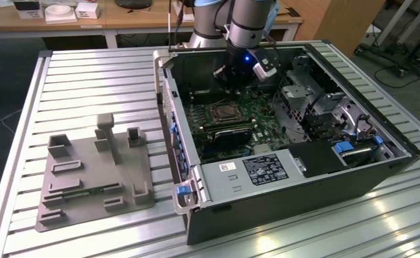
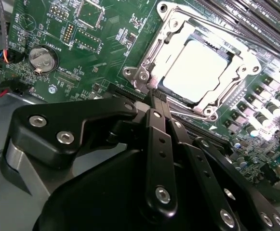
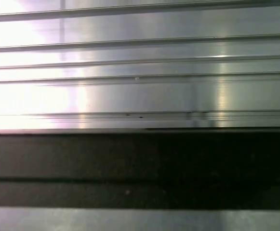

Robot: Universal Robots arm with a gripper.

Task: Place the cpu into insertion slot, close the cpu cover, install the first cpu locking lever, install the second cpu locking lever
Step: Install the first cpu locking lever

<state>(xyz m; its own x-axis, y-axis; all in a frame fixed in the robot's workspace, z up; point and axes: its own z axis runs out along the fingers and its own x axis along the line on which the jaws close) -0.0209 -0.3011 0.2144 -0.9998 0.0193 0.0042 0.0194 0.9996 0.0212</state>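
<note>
The cpu, a pale silvery square, sits in the socket on the green motherboard. The cpu cover, a silver frame, lies flat around it, and the chip's top shows through its open centre. Thin lever rods run along the socket's edges; whether they are latched I cannot tell. My gripper hovers a little beside the socket's corner, its black fingers pressed together with nothing between them. In the exterior view the gripper hangs inside the open computer case, above and behind the socket.
The case walls ring the board. A silver-grey power box with a white label sits at the front and a drive cage on the exterior view's right. A grey fixture plate lies on the slatted aluminium table.
</note>
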